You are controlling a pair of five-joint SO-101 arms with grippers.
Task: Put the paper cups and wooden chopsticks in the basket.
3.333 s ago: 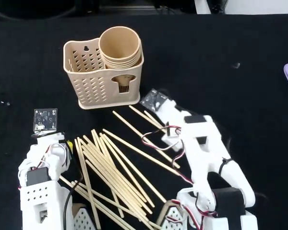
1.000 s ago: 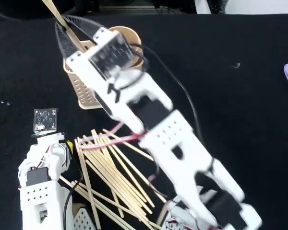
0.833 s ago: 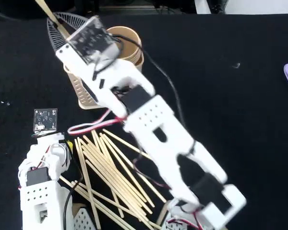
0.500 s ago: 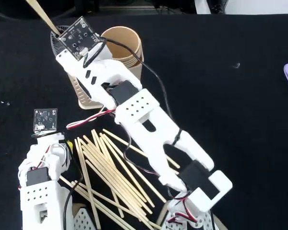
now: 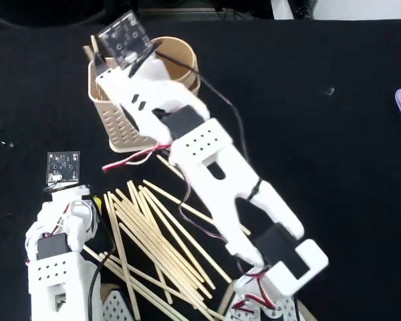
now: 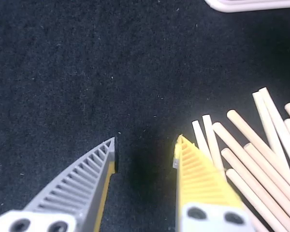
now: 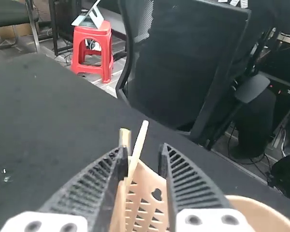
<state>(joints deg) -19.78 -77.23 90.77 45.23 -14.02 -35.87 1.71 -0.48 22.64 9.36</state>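
Main risk: the two sticks (image 7: 137, 145) stand tall in the basket (image 5: 117, 117), tops well over its rim, and they lean on one jaw of the right gripper (image 7: 141, 147). If the arm pulls away sideways, that jaw could drag them, so they tip out over the wall, or the light basket itself tilts. A straight lift up looks safer, I think. Also the arm's body and cable hang above the cups (image 5: 180, 53), which sit stacked in the other part of the basket; a low retreat may knock them.

Jaws of the right gripper: narrow gap, sticks between them, w/ a dark slit between the sticks and the second jaw, so it looks like no real squeeze. The right arm is stretched long across the table (image 5: 334, 167), gripper pointing nearly level over the basket's far corner.

The left gripper (image 6: 146, 140) is low over the table, jaws wide, nothing between them, just beside the ends of the pile of sticks (image 5: 154, 234), which lies near the arm bases.
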